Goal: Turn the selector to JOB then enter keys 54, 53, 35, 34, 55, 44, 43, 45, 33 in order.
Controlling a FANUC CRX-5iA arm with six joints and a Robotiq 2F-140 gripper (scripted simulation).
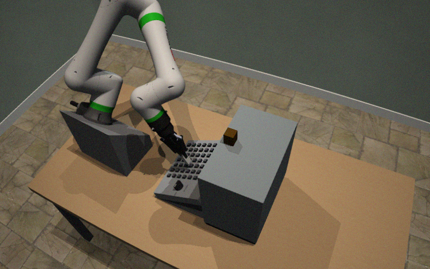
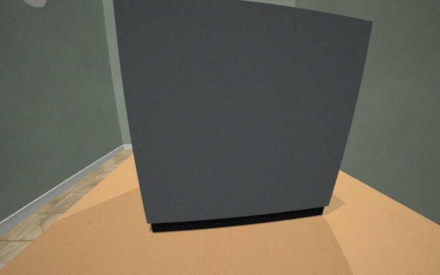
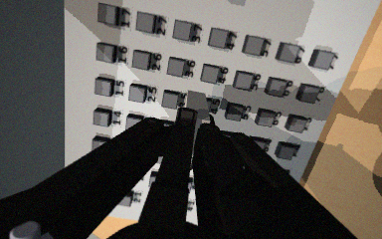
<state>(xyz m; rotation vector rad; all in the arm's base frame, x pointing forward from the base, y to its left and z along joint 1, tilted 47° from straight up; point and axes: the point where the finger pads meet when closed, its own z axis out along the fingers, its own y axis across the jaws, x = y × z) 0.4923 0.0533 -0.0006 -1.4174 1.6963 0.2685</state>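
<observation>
The grey machine stands on the table with a sloped keypad of dark square keys on its left side. No key is lit. The black selector knob sits at the keypad's near end. My gripper is shut and empty, its fingertips down on a key in the middle of the keypad. In the wrist view the shut fingers point at one dark key in the middle rows; the printed names are too blurred to read. The exterior view shows only the machine's plain back.
A small brown cube rests on the machine's top near the keypad. The arm's grey pedestal stands left of the keypad. The table edge runs along the front and left.
</observation>
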